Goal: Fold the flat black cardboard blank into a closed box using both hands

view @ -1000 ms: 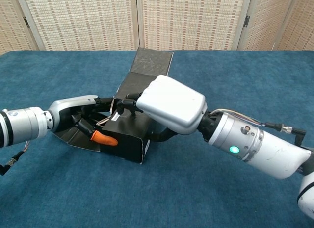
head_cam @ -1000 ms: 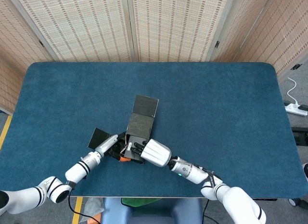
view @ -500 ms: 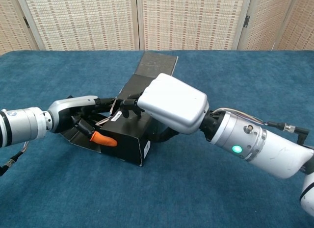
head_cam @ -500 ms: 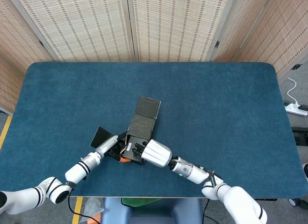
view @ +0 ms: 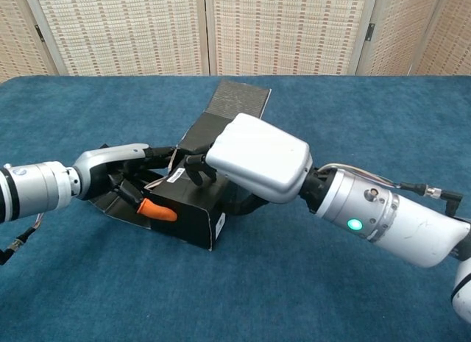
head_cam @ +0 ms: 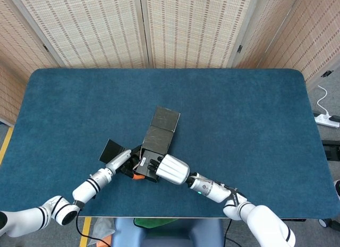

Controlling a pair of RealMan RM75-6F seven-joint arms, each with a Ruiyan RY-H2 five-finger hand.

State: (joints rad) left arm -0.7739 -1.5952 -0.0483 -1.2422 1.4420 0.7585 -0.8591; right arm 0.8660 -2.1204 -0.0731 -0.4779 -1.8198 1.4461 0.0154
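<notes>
Head view: blue felt table [head_cam: 239, 114], rounded corners, woven-reed screens [head_cam: 186, 29] behind it on three sides. White power strip [head_cam: 325, 119] on the floor off the far right edge. One black box [head_cam: 154, 151], half folded, near the front edge of the table. Two hands, both at it. Right hand [head_cam: 169, 169] sits on the near end of the box, dark fingers [head_cam: 154, 163] over its top edge. Left hand [head_cam: 123, 161] comes in from the box's left side, fingers against the box wall. One loose flap [head_cam: 111, 149] lies flat on the felt just beyond the left hand. One long lid panel [head_cam: 163, 126] runs away from the right hand toward the far side of the table.

Chest view: same blue table [view: 353, 121], same screens [view: 280, 29] across the back. Right hand [view: 254, 158], big white shell, curls over the box [view: 188, 213]; fingertips [view: 195, 165] press down on the top edge, thumb side hidden, so a grip looks likely but I cannot tell if it clamps. Left hand [view: 121, 173] is at the box's open left end, fingers spread along the wall and inside, an orange fingertip [view: 156, 209] lying against the front wall. It touches, full grasp unclear. Lid panel [view: 232, 107] slopes up and away behind the right hand. Small white label [view: 221, 221] on the box's near corner.
</notes>
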